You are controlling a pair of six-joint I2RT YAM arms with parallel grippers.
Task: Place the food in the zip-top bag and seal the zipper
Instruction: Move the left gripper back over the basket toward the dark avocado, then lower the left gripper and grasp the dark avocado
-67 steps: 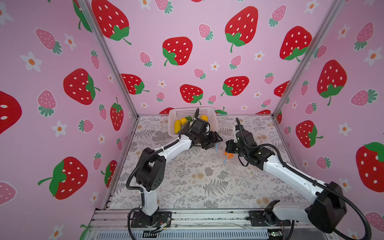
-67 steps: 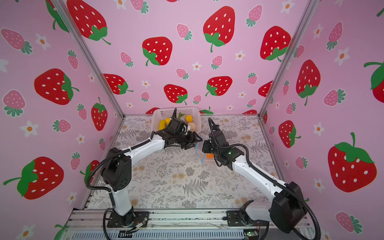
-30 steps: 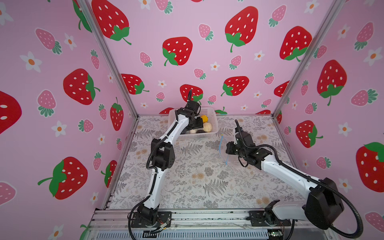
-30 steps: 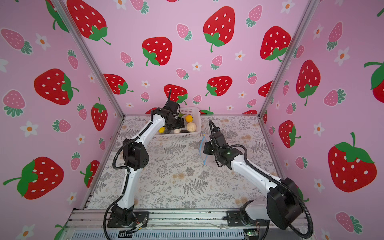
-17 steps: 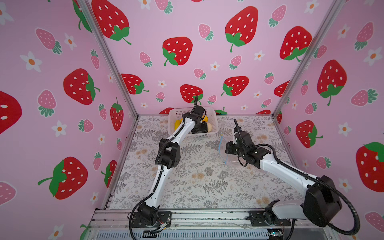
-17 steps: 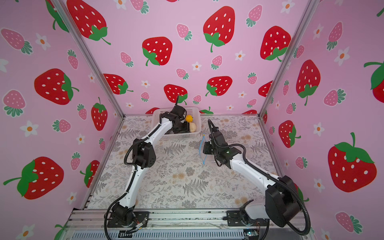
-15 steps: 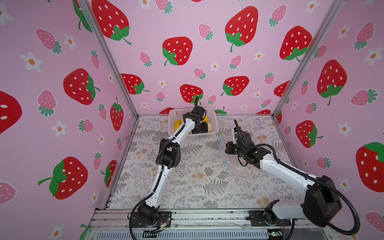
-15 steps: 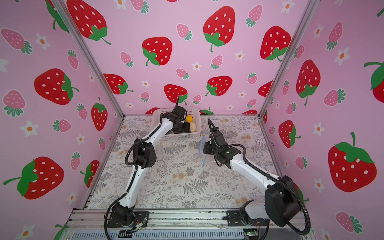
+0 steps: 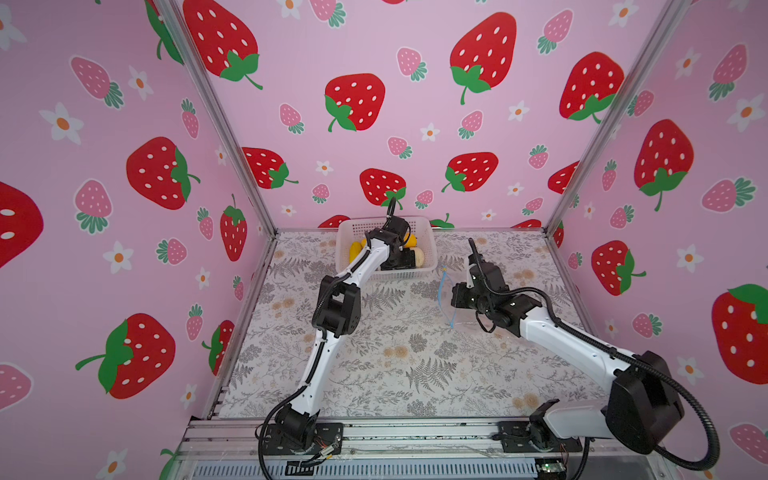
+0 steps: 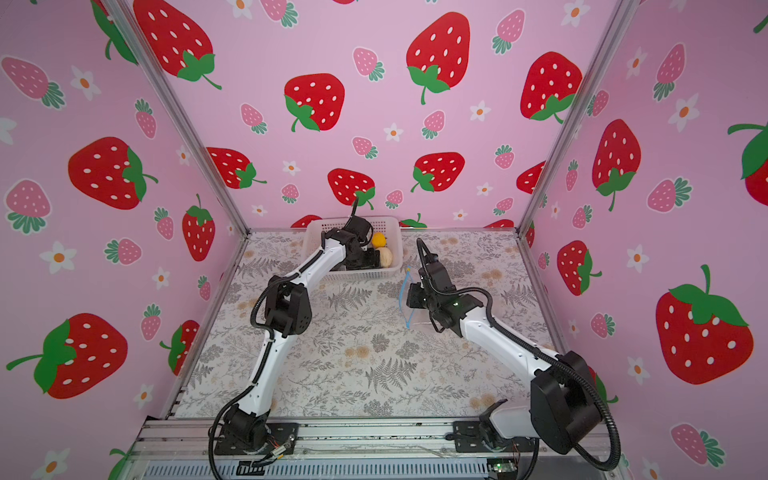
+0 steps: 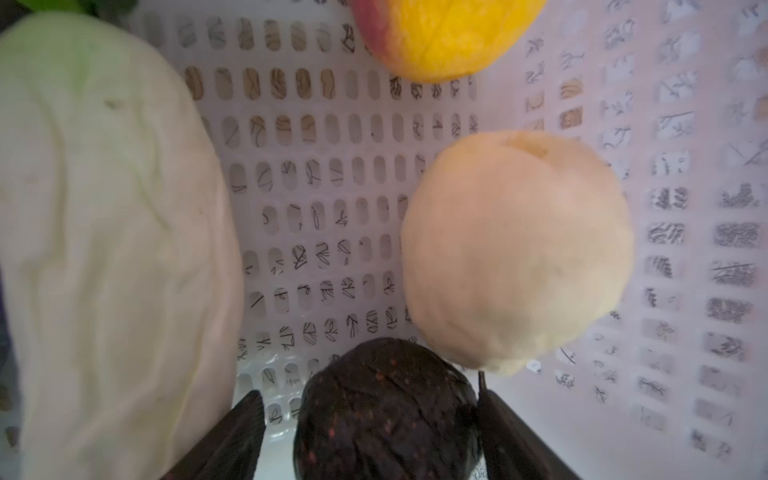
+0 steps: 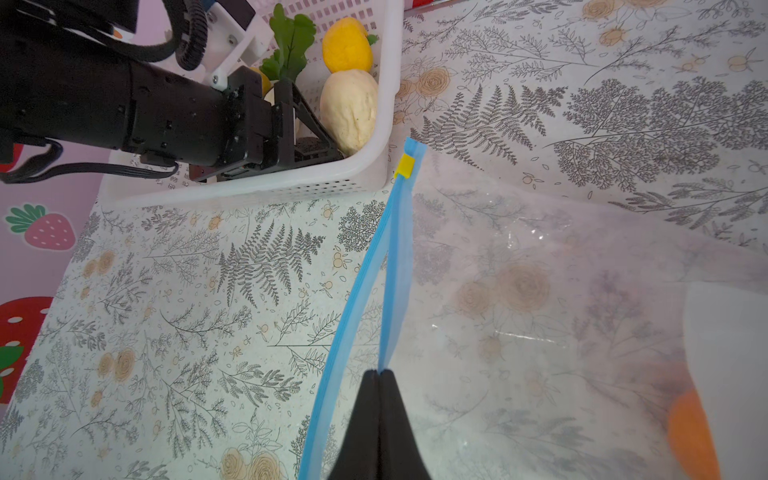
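In the left wrist view my left gripper (image 11: 368, 395) is open inside the white basket (image 11: 324, 166). Its fingers straddle a dark speckled piece (image 11: 386, 415), with a gap on one side. Other food lies beside it: a beige ball (image 11: 515, 249), a white radish (image 11: 112, 249) and a yellow-orange fruit (image 11: 449, 37). My right gripper (image 12: 380, 372) is shut on one lip of the zipper (image 12: 398, 270), holding the zip-top bag (image 12: 540, 291) open. The yellow slider (image 12: 405, 166) sits at the far end. An orange (image 12: 690, 432) lies inside the bag.
The basket (image 9: 430, 249) stands against the back wall, and the bag's mouth (image 9: 442, 291) faces it on the floral table. The bag's white label (image 12: 727, 353) shows next to the orange. Pink strawberry walls close in three sides.
My left gripper left the bag's mouth and went into the basket. In the last half second its jaws spread wider around the dark piece. The right gripper kept its hold.
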